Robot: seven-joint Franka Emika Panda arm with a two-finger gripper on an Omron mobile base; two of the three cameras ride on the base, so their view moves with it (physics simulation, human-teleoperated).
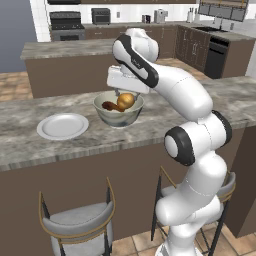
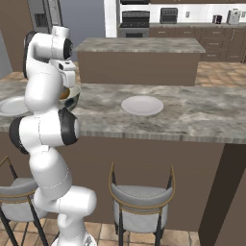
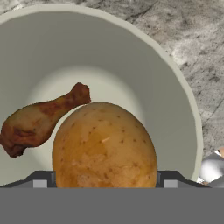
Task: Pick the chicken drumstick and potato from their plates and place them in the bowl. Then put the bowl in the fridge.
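A white robot arm [image 1: 190,135] leans over a grey marbled counter [image 1: 30,137] in a simulated kitchen, its hand hanging just above the cream bowl [image 1: 118,114] at the counter's middle. Two grey stools [image 1: 77,225] stand in front of the counter, and a second island [image 2: 139,45] and a dark stove [image 1: 66,25] lie behind. One bare white plate [image 1: 62,126] sits just left of the bowl; another plate [image 2: 142,105] lies to the right, well apart. Inside the bowl, the potato [image 3: 104,146] hangs in the gripper beside the chicken drumstick [image 3: 41,119]. The gripper [image 3: 105,177] straddles the potato with its jaws spread wide, the fingers holding it.
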